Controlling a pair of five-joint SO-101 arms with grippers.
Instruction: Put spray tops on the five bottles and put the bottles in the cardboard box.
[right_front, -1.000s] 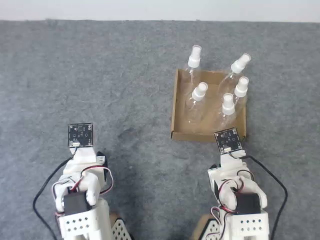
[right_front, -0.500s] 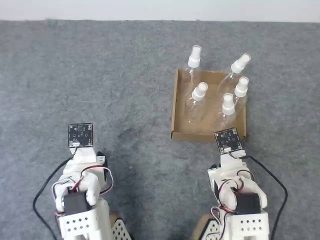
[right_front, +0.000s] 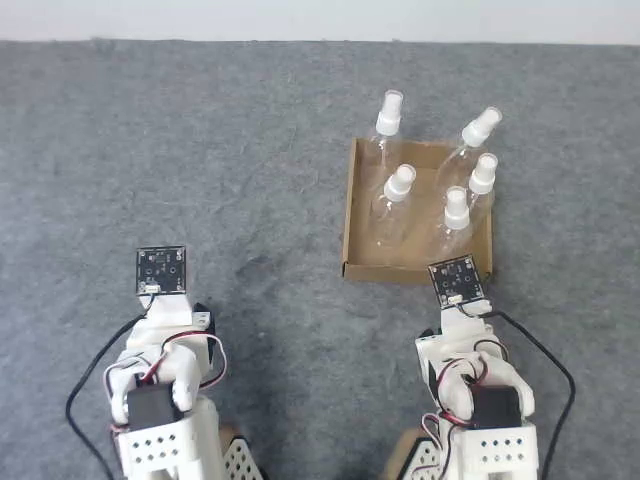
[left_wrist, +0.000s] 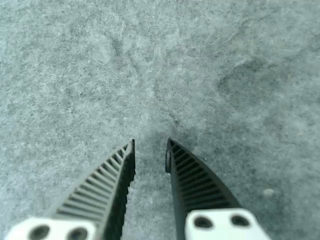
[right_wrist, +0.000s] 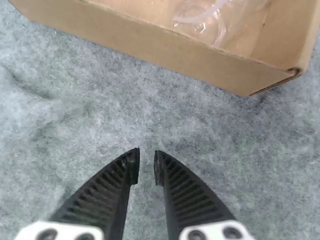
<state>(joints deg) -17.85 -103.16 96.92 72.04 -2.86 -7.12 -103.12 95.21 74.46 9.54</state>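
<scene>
1. The cardboard box (right_front: 349, 215) sits on the right half of the grey worktop (right_front: 200, 150), with bare surface on all four sides of it.
2. Five bottles (right_front: 392, 212) stand inside the box, each with a white spray top (right_front: 399, 182) on. They are spread through the box.
3. The left tool (left_wrist: 150, 142) hangs over bare worktop well away from the box. Its fingers are slightly parted and hold nothing.
4. The right tool (right_wrist: 146, 152) hovers near the box's front wall (right_wrist: 150, 45), apart from it. Its tips are all but closed, with only a thin slit between them, and it is empty.
5. The left half of the worktop is wide open.
</scene>
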